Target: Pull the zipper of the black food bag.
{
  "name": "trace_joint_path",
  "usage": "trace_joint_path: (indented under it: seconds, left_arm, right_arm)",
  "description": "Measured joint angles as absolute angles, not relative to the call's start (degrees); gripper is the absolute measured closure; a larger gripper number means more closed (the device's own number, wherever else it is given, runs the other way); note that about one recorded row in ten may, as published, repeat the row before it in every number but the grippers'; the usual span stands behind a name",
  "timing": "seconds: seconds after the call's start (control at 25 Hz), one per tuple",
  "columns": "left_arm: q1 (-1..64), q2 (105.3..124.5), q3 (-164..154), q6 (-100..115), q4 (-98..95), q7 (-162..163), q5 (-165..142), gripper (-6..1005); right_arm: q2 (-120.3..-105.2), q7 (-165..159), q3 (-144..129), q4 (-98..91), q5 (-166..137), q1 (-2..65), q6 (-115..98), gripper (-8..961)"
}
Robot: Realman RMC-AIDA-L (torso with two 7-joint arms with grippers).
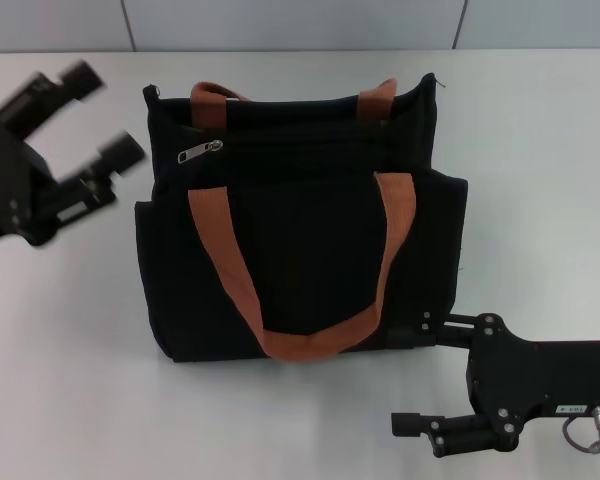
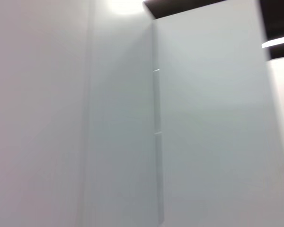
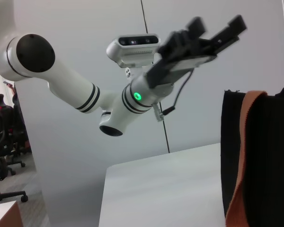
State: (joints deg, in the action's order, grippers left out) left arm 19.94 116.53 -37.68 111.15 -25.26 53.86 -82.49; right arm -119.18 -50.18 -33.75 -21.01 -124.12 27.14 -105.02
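The black food bag [image 1: 300, 250] stands in the middle of the table, with two orange-brown straps [image 1: 230, 270]. The small silver zipper [image 1: 200, 152] lies on the zip track near the bag's top left corner. My left gripper [image 1: 102, 115] hangs open and empty in the air to the left of the bag, about level with the zipper and apart from it. My right gripper [image 1: 415, 372] is open and empty low at the front right, with one finger [image 1: 430, 323] against the bag's front right corner. The right wrist view shows the bag's side [image 3: 270, 156] and the left gripper [image 3: 217, 23].
The white table [image 1: 70, 350] runs to a pale wall [image 1: 300, 20] behind the bag. The left wrist view shows only wall panels [image 2: 203, 118]. In the right wrist view the left arm [image 3: 85, 94] reaches over the table edge, with office chairs [image 3: 0, 142] far off.
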Motion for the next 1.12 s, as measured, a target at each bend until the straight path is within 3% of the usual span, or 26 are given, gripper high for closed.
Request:
trace_joint_path:
  seconds: [0.16, 0.36, 1.12]
  left_arm:
    - [19.98, 113.95, -37.45, 105.27, -25.33, 54.10, -85.06, 169]
    - [20.10, 112.67, -37.38, 98.71, -25.72, 53.89, -88.62, 193]
    - [24.74, 114.53, -36.85, 88.00, -25.93, 51.36, -99.14, 306]
  right_arm:
    - [-119.18, -50.18, -33.75, -21.00, -124.12, 27.01, -105.10, 146]
    - [-119.18, -50.18, -33.75, -21.00, -124.15, 26.99, -105.26, 146]
    - [-119.09, -50.18, -33.75, -21.15, -124.24, 26.60, -105.47, 147]
